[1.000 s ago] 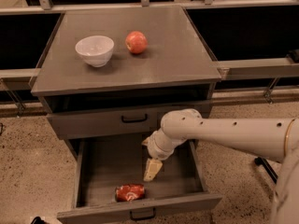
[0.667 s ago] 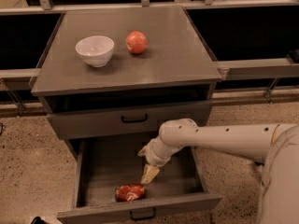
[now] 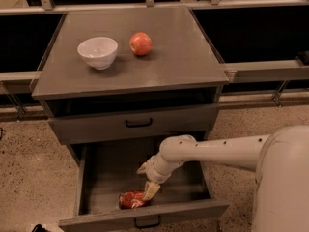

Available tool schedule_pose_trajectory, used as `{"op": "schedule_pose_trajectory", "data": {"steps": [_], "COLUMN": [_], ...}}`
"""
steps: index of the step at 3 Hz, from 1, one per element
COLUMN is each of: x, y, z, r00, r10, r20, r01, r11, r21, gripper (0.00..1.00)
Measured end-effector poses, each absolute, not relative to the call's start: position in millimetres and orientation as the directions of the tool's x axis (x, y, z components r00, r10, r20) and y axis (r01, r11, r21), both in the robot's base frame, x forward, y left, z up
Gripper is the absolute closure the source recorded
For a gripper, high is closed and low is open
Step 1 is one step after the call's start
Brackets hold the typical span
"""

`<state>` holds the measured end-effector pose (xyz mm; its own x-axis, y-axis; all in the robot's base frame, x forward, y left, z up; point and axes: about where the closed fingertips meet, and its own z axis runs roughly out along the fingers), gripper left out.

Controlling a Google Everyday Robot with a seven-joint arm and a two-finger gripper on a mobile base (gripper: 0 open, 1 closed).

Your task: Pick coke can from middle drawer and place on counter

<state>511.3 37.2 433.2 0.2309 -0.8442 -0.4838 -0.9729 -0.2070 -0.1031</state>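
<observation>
nearest to me, the middle drawer [image 3: 183, 211] is pulled well out of the cabinet. its grey front panel runs along the bottom of my view, with the small black bar handle [image 3: 147, 222] low on it. the coke can [image 3: 130, 200] lies on its side on the drawer floor, just behind that front panel and a little left of centre, its red skin looking crumpled.

the gripper [image 3: 150, 190] is down inside the drawer at the can's right end. its pale yellowish tip is touching the can or right against it, and i can't make out which. i cannot tell whether the pincer is released or clenched, and the can does not look lifted. the white arm [image 3: 217, 151] reaches in from my right, crossing over the drawer's right wall and bending down at the wrist.

above and behind the open drawer, the like-handled upper drawer [image 3: 96, 127] sits closed. over it there is a dark open gap under the top.

farther back is the counter [image 3: 178, 62], broad, flat and grey. a white bowl [image 3: 97, 52] stands upright on its left half. a red apple [image 3: 140, 43] sits just to the bowl's right, apart from it. speckled floor [image 3: 29, 168] lies on both sides of the cabinet.
</observation>
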Motion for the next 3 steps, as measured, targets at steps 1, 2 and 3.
{"op": "schedule_pose_trajectory", "data": {"steps": [1, 2, 3], "x": [499, 489, 484], "y": [43, 50, 56], "z": [415, 396, 381], "r00": [0.253, 0.268, 0.280], "r10": [-0.831, -0.820, -0.812], "r20": [-0.495, -0.505, -0.512], "r01": [-0.966, -0.960, -0.954], "r11": [-0.243, -0.271, -0.294], "r21": [-0.086, -0.070, -0.057], "gripper": [0.33, 0.38, 0.39]}}
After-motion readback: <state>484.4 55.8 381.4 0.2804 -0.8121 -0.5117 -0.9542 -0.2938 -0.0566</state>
